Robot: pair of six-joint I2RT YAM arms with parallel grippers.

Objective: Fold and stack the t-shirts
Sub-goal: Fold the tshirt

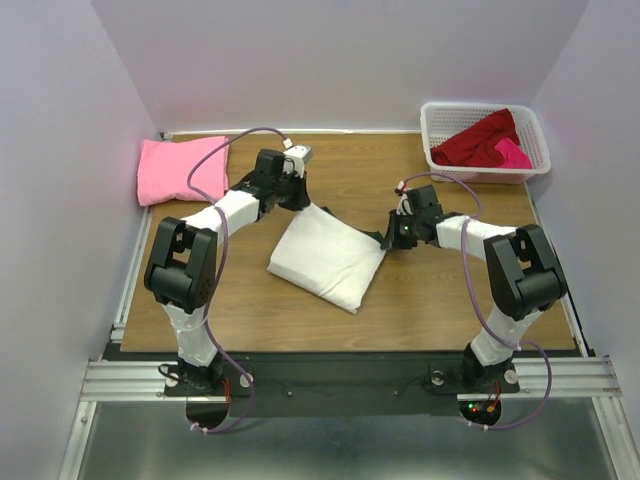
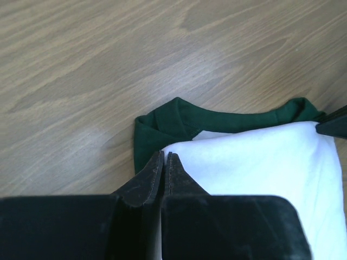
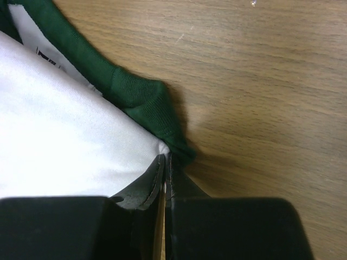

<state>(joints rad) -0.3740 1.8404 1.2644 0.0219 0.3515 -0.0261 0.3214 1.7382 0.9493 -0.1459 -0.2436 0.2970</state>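
A white t-shirt [image 1: 330,258] with dark green trim lies folded into a rectangle at the middle of the table. My left gripper [image 1: 305,203] is at its far left corner. In the left wrist view the left gripper [image 2: 165,154] is shut, its tips on the edge where the white cloth [image 2: 260,162] meets the green collar [image 2: 184,116]. My right gripper [image 1: 389,240] is at the far right corner. The right wrist view shows it [image 3: 165,157] shut, pinching the white corner [image 3: 65,141] beside green cloth [image 3: 135,92]. A pink t-shirt [image 1: 180,168] lies folded at the back left.
A white lattice basket [image 1: 436,118] stands at the back right, holding a dark red t-shirt [image 1: 480,140] and a magenta one [image 1: 512,153]. Grey walls close in the table on three sides. A metal rail runs along the near edge.
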